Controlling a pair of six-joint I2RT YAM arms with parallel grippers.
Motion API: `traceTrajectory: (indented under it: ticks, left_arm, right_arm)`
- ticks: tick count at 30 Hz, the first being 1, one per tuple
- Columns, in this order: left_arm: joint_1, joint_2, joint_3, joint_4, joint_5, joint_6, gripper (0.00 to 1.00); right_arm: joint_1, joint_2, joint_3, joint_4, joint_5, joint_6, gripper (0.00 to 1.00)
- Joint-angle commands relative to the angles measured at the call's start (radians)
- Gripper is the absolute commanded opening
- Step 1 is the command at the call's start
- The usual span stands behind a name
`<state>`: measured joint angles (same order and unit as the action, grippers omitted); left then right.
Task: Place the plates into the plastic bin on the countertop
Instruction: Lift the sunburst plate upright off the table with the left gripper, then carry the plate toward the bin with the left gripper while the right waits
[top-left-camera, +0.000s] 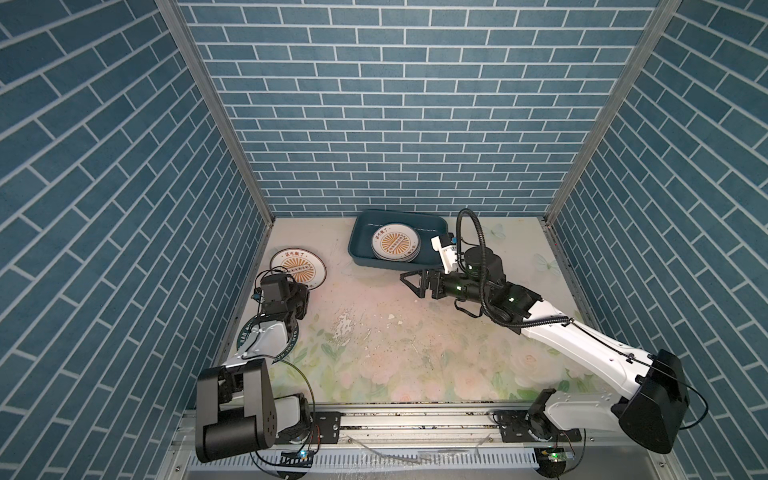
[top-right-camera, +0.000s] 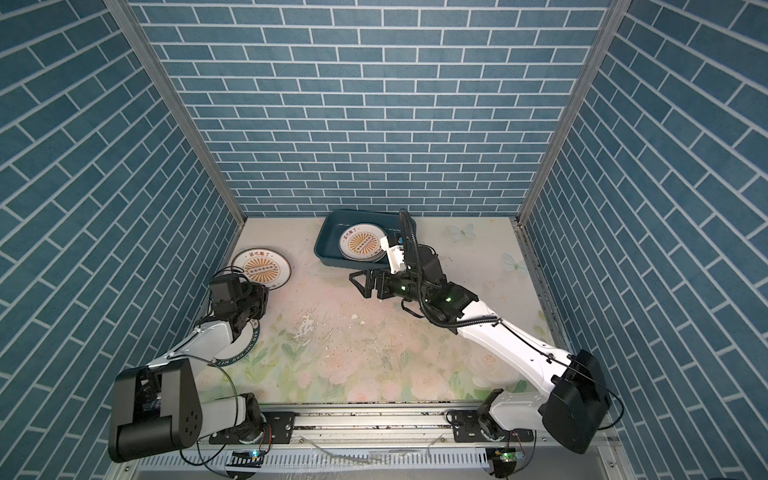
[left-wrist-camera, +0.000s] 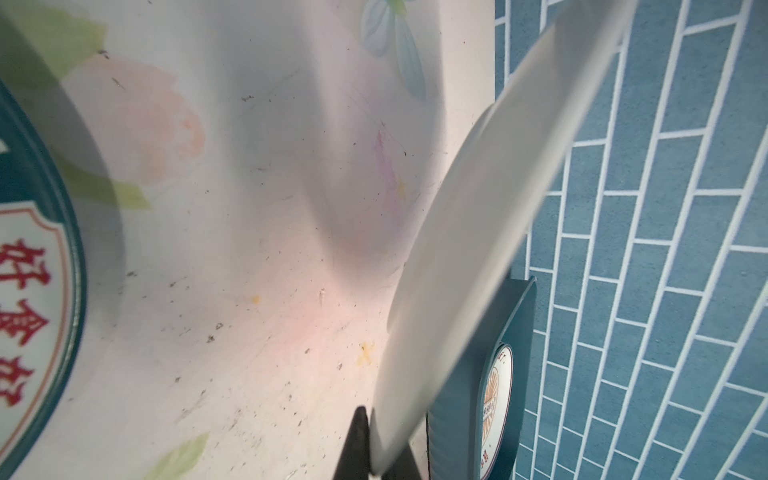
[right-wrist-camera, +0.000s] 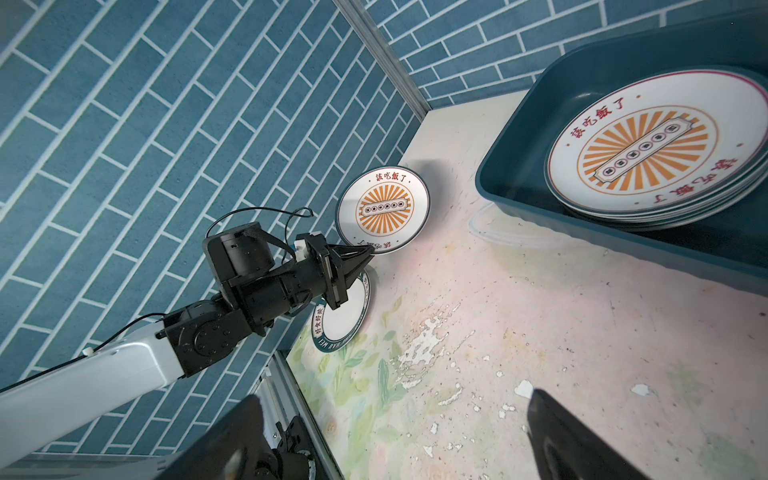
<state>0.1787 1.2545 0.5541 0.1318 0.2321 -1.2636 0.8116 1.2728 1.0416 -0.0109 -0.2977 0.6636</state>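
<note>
Teal bin (top-left-camera: 360, 245) sits at the back of the countertop (top-left-camera: 415, 345), holding a stack of plates (top-left-camera: 395, 243) with a sunburst one on top; my right gripper (top-left-camera: 410, 284) hangs just in front of it, jaws spread wide and empty; my left gripper (right-wrist-camera: 368, 250) is pinched onto the rim of a tilted sunburst plate (right-wrist-camera: 382, 210) near the countertop's left edge; a green-rimmed plate (right-wrist-camera: 343, 322) lies flat beneath that arm.

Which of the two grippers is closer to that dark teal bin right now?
Right. The right gripper hangs open just in front of the plastic bin; the left gripper is far across the countertop, shut on a sunburst plate.
</note>
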Motion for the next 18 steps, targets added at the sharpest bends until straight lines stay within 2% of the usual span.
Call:
traceTrajectory:
  ticks: [1,9,18]
  left_arm:
    - [0.007,-0.043,0.059,-0.042,0.036,0.054,0.06]
    - [0.005,-0.076,0.181,-0.132,0.125,0.122,0.06]
    - [-0.003,-0.078,0.229,-0.147,0.189,0.139,0.06]
  right_arm:
    - [0.002,-0.047,-0.018,-0.043,0.054,-0.051,0.99]
    - [-0.01,-0.112,-0.026,-0.12,0.156,-0.072,0.99]
    - [-0.053,-0.176,-0.04,-0.174,0.199,-0.073,0.98]
